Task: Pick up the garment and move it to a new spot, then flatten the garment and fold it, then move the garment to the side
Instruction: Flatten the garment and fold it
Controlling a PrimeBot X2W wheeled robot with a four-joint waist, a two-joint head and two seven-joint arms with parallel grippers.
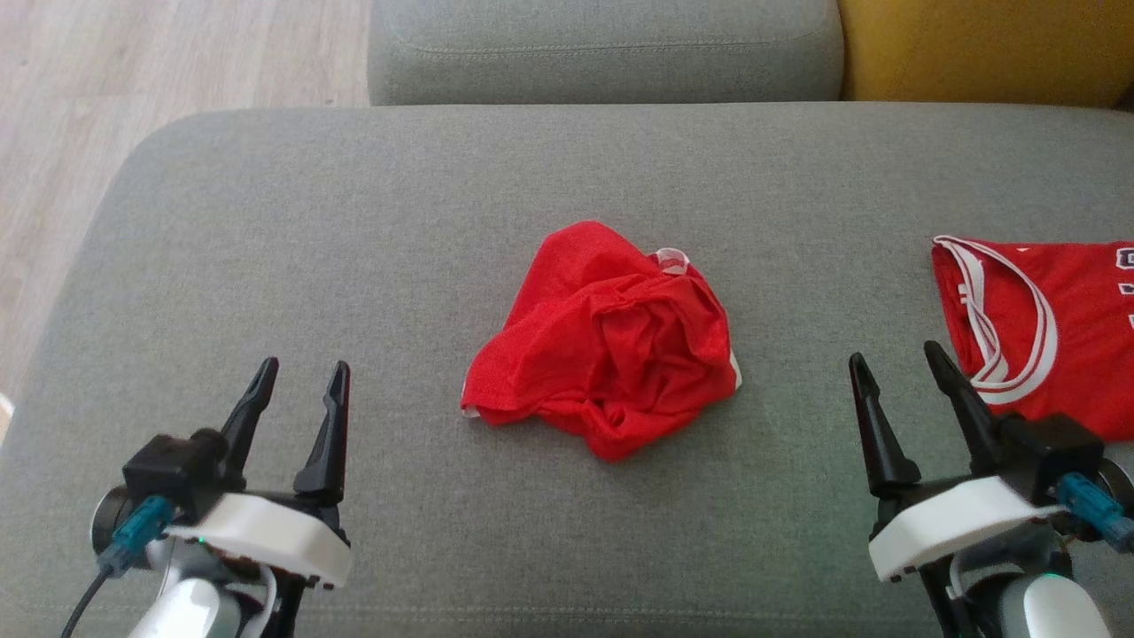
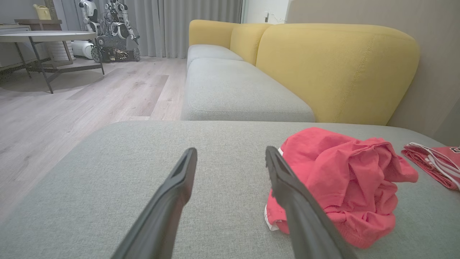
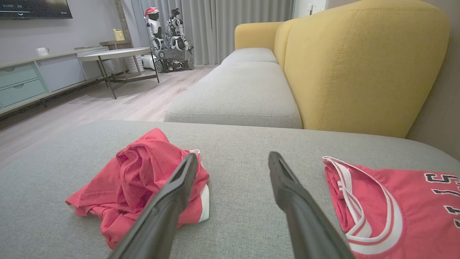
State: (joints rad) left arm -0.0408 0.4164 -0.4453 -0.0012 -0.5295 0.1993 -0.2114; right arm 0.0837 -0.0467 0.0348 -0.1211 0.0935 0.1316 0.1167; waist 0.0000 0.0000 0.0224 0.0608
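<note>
**Crumpled red garment lay midway between two open claws**

The garment [image 1: 607,341] sat bunched in a loose heap near the middle of the grey sofa cushion [image 1: 354,221], not yet lifted or flattened. The left claw [image 1: 305,365] hung over the cushion's near left part with its two dark fingers spread apart and nothing between them. The right claw [image 1: 894,353] hung over the near right part, equally spread and equally empty.

The coming pick-up seemed to turn on one relation. The heap lay ahead of both claws and inward of each: forward and to the right of the left one, forward and to the left of the right one. In the head view the gaps on either side looked about equal, so neither arm could be called clearly nearer. The heap had no strong long axis. At most it ran slightly from its near-left corner, where a white hem peeped out, toward a far-right edge with a scrap of white trim. The left wrist view showed that near-left corner just beyond the inner finger.

A second red jersey [image 1: 1054,328] with white-striped edging lay folded flat just beside the right claw, on its outer side, well apart from the heap. It bore dark block characters, cut off by the frame edge and not safely readable. No brand or label could be read on the crumpled garment.
</note>
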